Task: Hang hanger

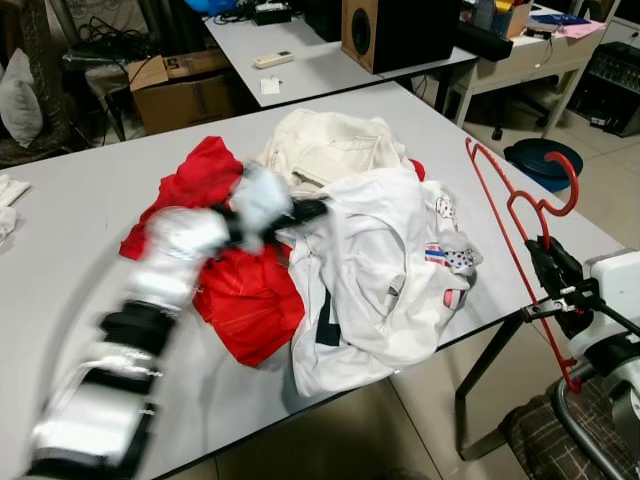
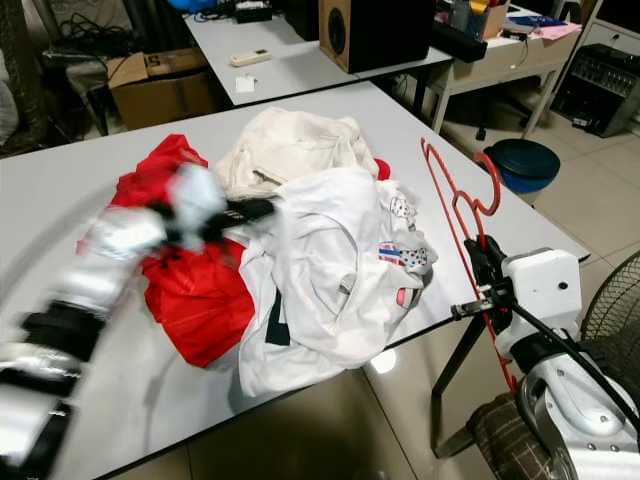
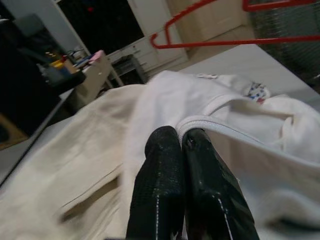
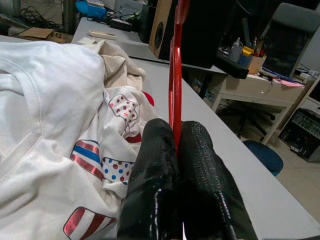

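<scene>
Right wrist view: the right gripper [image 4: 176,145] pinches the red hanger [image 1: 520,215] by its thin bar, holding it upright just off the table [image 1: 70,215] edge, hook outward. Left gripper [image 3: 181,145], fingers pressed together, is moving at the white shirt [image 1: 365,265] collar; whether it holds cloth cannot be told. Risk: the narrow pinch may let the hanger swivel or slip; the moving, blurred left arm may drag the heaped shirt, red garment [image 1: 225,275] and cream garment [image 1: 325,145]. Beyond the grey table: a second table, speaker [image 1: 395,30], cardboard box [image 1: 180,90], tiled floor.
</scene>
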Controlling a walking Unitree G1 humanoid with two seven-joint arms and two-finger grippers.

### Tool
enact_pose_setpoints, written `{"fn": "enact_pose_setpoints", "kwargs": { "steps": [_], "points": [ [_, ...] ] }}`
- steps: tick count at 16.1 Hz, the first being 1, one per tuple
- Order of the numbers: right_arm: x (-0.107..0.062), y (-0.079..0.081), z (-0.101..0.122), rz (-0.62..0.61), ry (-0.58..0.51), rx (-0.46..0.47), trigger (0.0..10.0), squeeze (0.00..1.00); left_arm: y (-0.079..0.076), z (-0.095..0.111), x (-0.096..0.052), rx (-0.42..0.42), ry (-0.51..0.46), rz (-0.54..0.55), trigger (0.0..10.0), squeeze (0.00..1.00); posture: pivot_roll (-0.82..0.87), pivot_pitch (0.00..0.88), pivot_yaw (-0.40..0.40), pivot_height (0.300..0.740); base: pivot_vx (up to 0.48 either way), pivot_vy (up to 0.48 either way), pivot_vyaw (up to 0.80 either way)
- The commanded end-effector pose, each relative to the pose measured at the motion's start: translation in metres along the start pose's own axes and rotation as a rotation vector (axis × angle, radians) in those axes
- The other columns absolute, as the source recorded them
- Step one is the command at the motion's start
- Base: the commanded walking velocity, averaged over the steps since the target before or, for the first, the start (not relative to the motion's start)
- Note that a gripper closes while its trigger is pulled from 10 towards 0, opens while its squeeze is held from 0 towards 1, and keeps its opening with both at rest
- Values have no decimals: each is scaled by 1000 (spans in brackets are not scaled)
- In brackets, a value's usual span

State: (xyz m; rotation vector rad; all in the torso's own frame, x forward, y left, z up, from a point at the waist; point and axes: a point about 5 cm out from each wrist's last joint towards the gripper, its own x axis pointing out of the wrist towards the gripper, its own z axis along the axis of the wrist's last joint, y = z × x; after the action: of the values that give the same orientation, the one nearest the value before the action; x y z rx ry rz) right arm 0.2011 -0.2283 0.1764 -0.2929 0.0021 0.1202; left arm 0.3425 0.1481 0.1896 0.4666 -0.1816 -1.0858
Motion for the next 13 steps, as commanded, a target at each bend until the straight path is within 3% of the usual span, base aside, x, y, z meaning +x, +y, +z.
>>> {"fn": "enact_pose_setpoints", "kwargs": {
  "steps": [1,3,6,8,9,10,11,12,13],
  "points": [
    [1,-1,2,-10,-19,-4,10000,0,-1,-2,-9,-23,12,-32,0,0,-131,0,76,740,0,0,0],
    [3,0,0,-4,-23,3,10000,0,-4,-14,-60,-36,229,-161,0,0,-111,0,68,740,0,0,0],
    [7,4,-1,12,-28,9,10000,0,-23,-23,-70,-49,315,-257,0,0,-89,0,56,740,0,0,0],
    [9,5,-1,18,-33,12,10000,0,-25,-35,-71,13,411,-227,0,0,-88,0,56,740,0,0,0],
    [9,5,-1,17,-36,13,10000,0,-22,-32,-70,57,400,-184,0,0,-88,0,58,740,0,0,0],
    [9,5,-1,15,-37,13,10000,0,-17,-27,-65,73,362,-137,10000,0,-88,0,60,740,0,0,0],
    [8,4,-1,9,-37,12,10000,0,-16,-19,-61,11,294,-148,10000,0,-94,0,69,740,0,0,0],
    [8,3,-1,0,-37,11,10000,0,-14,-10,-56,-35,217,-150,10000,584,-97,0,73,740,0,0,0],
    [6,1,-1,-22,-36,12,10000,0,-12,1,-49,-62,136,-155,10000,1000,-100,0,79,740,0,0,0]
  ]
}}
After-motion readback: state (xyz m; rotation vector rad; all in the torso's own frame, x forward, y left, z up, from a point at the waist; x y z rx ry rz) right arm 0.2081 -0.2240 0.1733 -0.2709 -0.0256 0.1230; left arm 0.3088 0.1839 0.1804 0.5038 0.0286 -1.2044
